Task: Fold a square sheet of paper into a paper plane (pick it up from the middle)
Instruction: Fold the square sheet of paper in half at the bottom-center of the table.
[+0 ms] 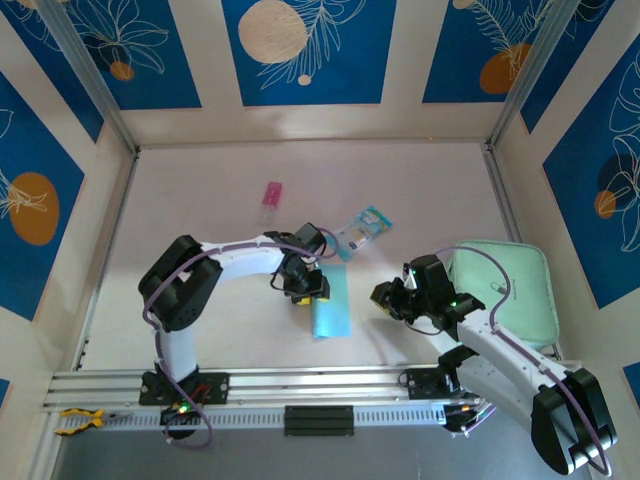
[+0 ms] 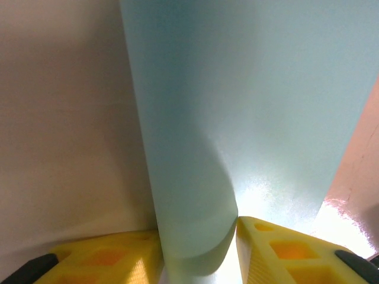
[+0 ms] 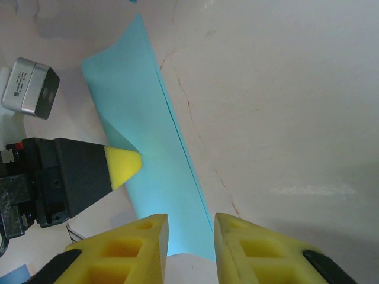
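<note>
The square sheet of paper (image 1: pixel 332 312) is light blue and lies folded into a narrow strip mid-table. My left gripper (image 1: pixel 308 290) is at its left long edge. In the left wrist view a rounded fold of the sheet (image 2: pixel 249 89) sits between the yellow fingers (image 2: pixel 118 257), and the left gripper (image 2: pixel 198 236) is opening around it. My right gripper (image 1: pixel 383 298) hovers just right of the strip, pointing left. In the right wrist view it (image 3: pixel 190 222) stands open with nothing in it, the sheet's (image 3: pixel 148 136) near end lying beyond the gap. A paper plane is out of view.
A pale mint-green pad (image 1: pixel 505 290) lies at the right, behind my right arm. A teal-and-clear packet (image 1: pixel 362 232) rests just beyond the sheet, and a small pink object (image 1: pixel 271 197) lies farther back. Walls close the table (image 1: pixel 200 200) on three sides.
</note>
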